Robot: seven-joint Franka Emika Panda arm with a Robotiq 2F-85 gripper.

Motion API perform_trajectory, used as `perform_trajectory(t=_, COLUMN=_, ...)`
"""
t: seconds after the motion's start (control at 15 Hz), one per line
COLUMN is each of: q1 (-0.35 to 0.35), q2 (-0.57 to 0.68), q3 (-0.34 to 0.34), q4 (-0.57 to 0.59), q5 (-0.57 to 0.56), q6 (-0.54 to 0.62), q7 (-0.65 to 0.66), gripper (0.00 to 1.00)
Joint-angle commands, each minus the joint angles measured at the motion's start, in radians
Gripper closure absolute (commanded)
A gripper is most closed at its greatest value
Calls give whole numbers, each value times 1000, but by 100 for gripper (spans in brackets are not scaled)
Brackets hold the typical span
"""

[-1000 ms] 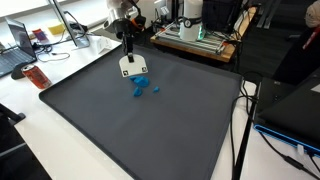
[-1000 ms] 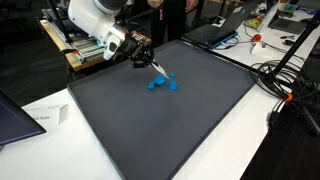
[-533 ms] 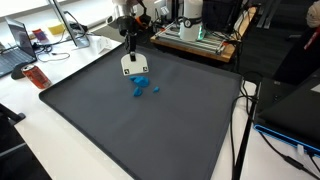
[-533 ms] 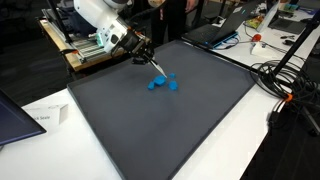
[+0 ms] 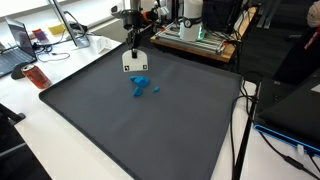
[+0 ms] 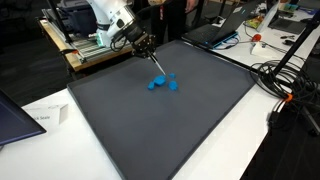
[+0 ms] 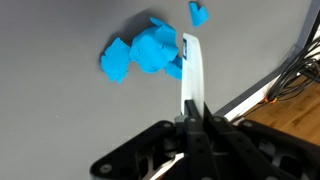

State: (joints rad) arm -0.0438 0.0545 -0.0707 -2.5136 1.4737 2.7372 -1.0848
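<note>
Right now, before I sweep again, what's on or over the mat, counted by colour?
Blue lumps: 3, one big and two small; the big one may be several pieces.
White tool, held in the shut gripper: 1
Total: 4

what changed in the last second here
The gripper rose slightly and drew back toward the far edge of the mat, lifting the white tool away from the blue pieces. It stayed shut on the tool. The blue pieces did not move.
</note>
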Motion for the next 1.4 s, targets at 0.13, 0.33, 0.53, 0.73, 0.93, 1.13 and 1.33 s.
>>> perform_trajectory(t=0.13, q1=59, q2=-90, q3=50, q4=-68, q5=-38, q6=198, q7=85, gripper=99)
perform_trajectory(t=0.33, q1=87, q2=-99, q3=78, q4=-82, q5=-63, q6=299, q7=131, gripper=99)
perform_trajectory(t=0.53, q1=108, q2=-98, q3=102, q4=-100, q5=-119, q6=389, q7=193, gripper=99)
perform_trajectory(t=0.73, q1=118, q2=-87, q3=118, q4=-123, q5=-189, q6=456, q7=256, gripper=99)
perform_trajectory(t=0.93, q1=122, q2=-81, q3=128, q4=-145, q5=-239, q6=506, q7=294, gripper=99)
perform_trajectory(t=1.13, q1=123, q2=-59, q3=136, q4=-163, q5=-290, q6=545, q7=312, gripper=99)
perform_trajectory(t=1.33, q1=128, q2=-31, q3=143, q4=-178, q5=-337, q6=571, q7=305, gripper=99)
